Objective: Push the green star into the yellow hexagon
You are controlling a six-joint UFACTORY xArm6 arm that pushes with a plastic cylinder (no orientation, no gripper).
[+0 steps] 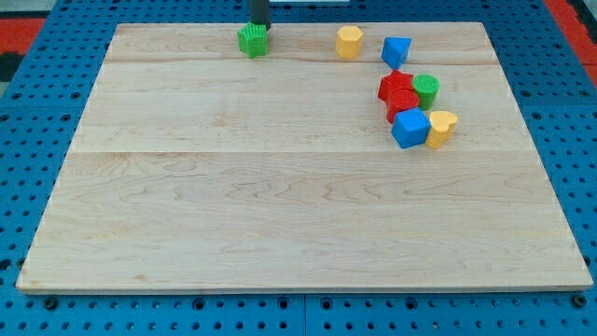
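Observation:
The green star (252,41) sits near the top edge of the wooden board (280,205), left of centre. The yellow hexagon (349,42) sits at the same height, well to its right, with a gap between them. My tip (258,25) is right behind the green star's upper right side, at the view's top, touching or nearly touching it.
A blue triangular block (395,50) lies right of the yellow hexagon. Below it is a cluster: two red blocks (396,87) (403,104), a green cylinder (426,90), a blue cube (409,128) and a yellow heart (441,128).

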